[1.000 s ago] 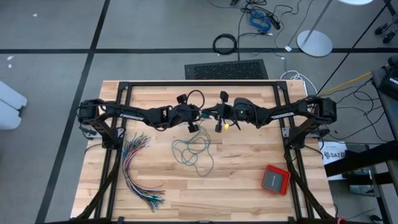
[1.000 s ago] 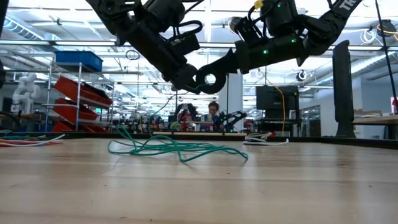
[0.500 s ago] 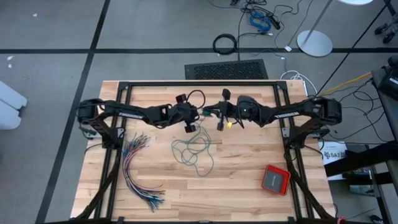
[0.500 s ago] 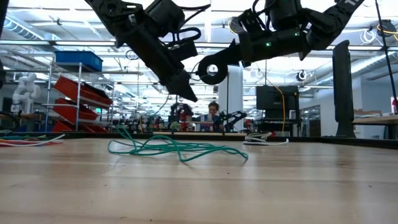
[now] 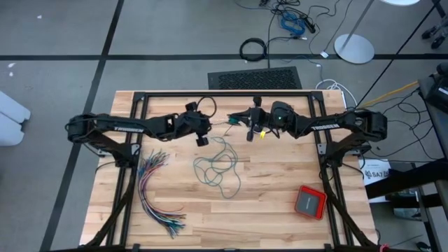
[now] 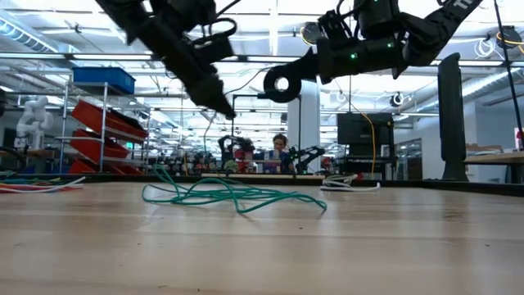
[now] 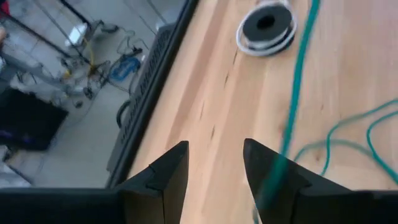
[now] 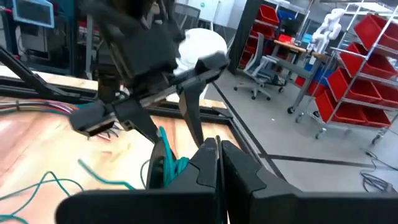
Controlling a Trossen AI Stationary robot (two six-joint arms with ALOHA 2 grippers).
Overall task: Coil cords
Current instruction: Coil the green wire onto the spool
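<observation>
Pale wood planks made the table (image 5: 280,210), framed in black rail. Taking the teal cord (image 5: 218,168) as landmark: it lay near the table's middle in a loose, overlapping tangle, one strand rising from the pile toward the right gripper (image 5: 241,124), which hung above and just behind it. That gripper's fingers were closed, and in the right wrist view they pinched a bunch of teal cord (image 8: 166,163) at their tips. The left gripper (image 5: 203,126) hung above the table to the left and behind the pile, fingers (image 7: 168,171) parted with nothing between them; the teal strand ran just beside one finger in the left wrist view, not clamped. A fanned bundle of coloured wires (image 5: 155,192) lay well to the left of the cord, a red box (image 5: 310,201) to its right and nearer the front edge. A small black-and-white coil (image 7: 266,26) lay on the wood beyond the left fingers; probably the black cord, though I could not be sure. The teal cord looked thin, light and limp, apt to slip and spring out of loops. A sound hold would probably be on the raised strand near the right gripper, rather than in the tangle.
</observation>
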